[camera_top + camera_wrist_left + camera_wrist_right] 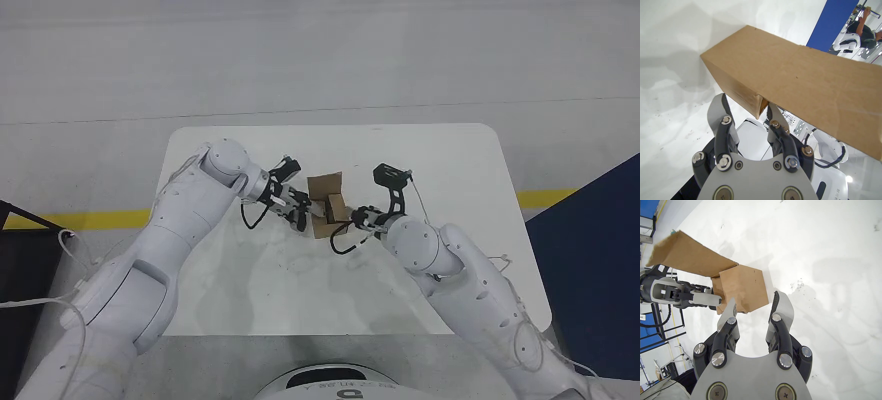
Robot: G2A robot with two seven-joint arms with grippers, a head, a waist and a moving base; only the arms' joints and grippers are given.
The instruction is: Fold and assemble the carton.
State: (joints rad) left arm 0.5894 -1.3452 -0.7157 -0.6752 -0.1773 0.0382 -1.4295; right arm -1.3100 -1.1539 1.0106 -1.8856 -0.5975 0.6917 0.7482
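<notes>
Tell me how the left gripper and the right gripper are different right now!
The left gripper has a corner of the carton between its fingers. The right gripper has only one finger at the carton's lower edge, and the other is over the table. The left gripper sits under the carton's raised flap, while the right gripper faces a closed side. Both are open, close to the carton, on opposite sides.

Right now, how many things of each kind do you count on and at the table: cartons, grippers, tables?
Cartons: 1, the brown carton
Grippers: 2, the left gripper and the right gripper
Tables: 1, the white table
Total: 4
</notes>
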